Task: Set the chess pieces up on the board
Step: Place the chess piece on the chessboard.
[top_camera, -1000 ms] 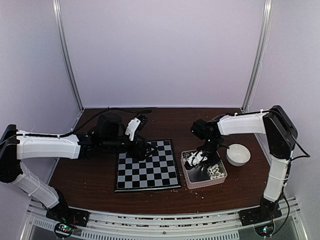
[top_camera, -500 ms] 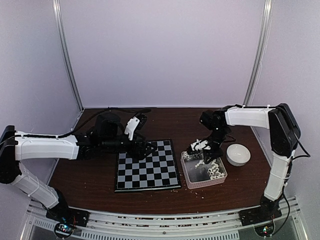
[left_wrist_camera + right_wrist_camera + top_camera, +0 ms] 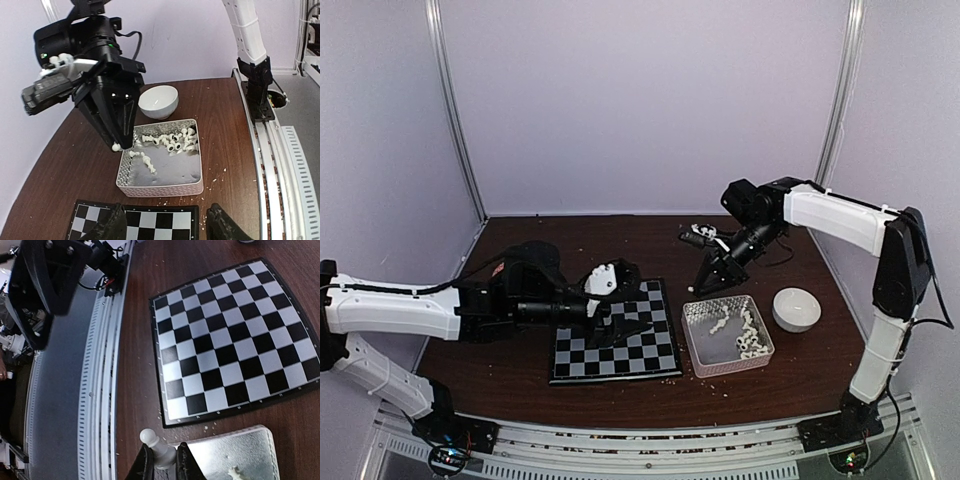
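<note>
The right gripper (image 3: 163, 463) is clamped on a white pawn (image 3: 154, 442) and hangs above the 11 o'clock corner of the clear plastic tray (image 3: 691, 345), where the other chess pieces (image 3: 170, 142) lie loose. The left gripper (image 3: 167, 227) hovers high over the 12 o'clock edge of the board (image 3: 620, 352), its jaws apart with nothing between them. The tray sits at 3 o'clock of the board, and a white bowl (image 3: 796, 308) stands at the tray's 2 o'clock.
</note>
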### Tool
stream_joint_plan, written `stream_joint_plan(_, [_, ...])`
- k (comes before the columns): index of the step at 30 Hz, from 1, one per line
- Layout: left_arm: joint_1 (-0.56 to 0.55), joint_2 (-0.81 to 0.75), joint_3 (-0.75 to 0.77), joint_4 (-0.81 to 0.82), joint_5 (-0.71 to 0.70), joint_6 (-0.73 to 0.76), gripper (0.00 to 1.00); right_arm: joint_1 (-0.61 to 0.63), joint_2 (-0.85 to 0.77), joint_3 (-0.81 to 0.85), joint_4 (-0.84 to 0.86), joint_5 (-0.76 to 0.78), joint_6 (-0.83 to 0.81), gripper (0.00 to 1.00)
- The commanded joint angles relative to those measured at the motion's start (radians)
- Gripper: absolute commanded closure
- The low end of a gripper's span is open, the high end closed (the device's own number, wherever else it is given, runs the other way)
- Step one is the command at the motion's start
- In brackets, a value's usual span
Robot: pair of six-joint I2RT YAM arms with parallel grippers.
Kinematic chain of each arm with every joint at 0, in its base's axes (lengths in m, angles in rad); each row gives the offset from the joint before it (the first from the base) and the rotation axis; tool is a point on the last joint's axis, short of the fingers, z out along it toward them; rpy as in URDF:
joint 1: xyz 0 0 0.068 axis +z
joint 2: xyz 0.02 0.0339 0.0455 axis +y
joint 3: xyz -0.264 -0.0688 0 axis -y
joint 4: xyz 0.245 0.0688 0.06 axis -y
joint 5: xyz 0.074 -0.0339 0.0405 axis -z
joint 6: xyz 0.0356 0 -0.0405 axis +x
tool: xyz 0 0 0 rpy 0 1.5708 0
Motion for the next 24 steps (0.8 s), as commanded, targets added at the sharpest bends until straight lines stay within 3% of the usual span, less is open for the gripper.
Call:
stream_joint_plan(1, [-0.002, 0.044, 0.038, 0.023, 0.015, 0.193, 0.47, 0.064, 0.048, 0.085, -0.074, -0.144, 0.074, 0.92])
stream_joint_plan(7, [-0.002, 0.155, 0.136, -0.001, 0.027, 0.26, 0.63, 0.124, 0.085, 0.128, -0.165, -0.148, 0.008, 0.91])
stream_joint_plan(13, [-0.002, 0.175, 0.136, 0.039, 0.009, 0.268, 0.64, 0.149, 0.088, 0.119, -0.196, -0.147, -0.025, 0.91])
stream_joint_plan(24, [-0.002, 0.198, 0.168, 0.003, 0.027, 0.3, 0.73, 0.164, 0.112, 0.143, -0.243, -0.166, -0.052, 0.91])
